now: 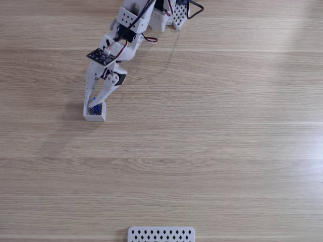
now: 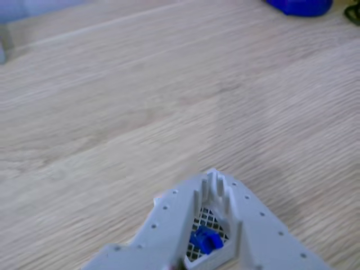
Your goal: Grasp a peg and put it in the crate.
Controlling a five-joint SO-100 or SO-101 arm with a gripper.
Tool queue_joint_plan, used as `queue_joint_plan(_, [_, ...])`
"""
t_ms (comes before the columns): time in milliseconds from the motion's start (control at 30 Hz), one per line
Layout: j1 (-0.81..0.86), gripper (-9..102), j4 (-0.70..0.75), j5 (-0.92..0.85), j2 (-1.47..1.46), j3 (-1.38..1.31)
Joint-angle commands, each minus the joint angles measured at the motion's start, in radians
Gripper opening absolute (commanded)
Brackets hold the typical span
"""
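In the fixed view the arm reaches down from the top edge, and my gripper [image 1: 96, 106] has its fingertips lowered into the small white crate [image 1: 95, 118] at the left. The blue peg [image 1: 94, 109] shows between the two fingers inside the crate's walls. In the other view the white fingers [image 2: 169, 219] form a narrow V. The peg [image 2: 205, 239] sits in the gap between them, over the crate's dark mesh bottom [image 2: 208, 215]. My gripper [image 2: 214, 197] looks shut on the peg, its jaws nearly together.
A wide flat white panel with diamond holes [image 1: 161, 235] lies at the bottom edge of the fixed view. The arm's base and cables [image 1: 161, 12] sit at the top. A blurred blue object [image 2: 298, 5] is at the other view's top right. Bare wooden tabletop lies all around.
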Motion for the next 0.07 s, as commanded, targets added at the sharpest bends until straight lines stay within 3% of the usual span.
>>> queue_joint_plan(0, [-0.104, -1, 0.098, 0.02, 0.258, -0.072])
queue_joint_plan(33, [-0.144, -1, 0.15, 0.02, 0.321, -0.072])
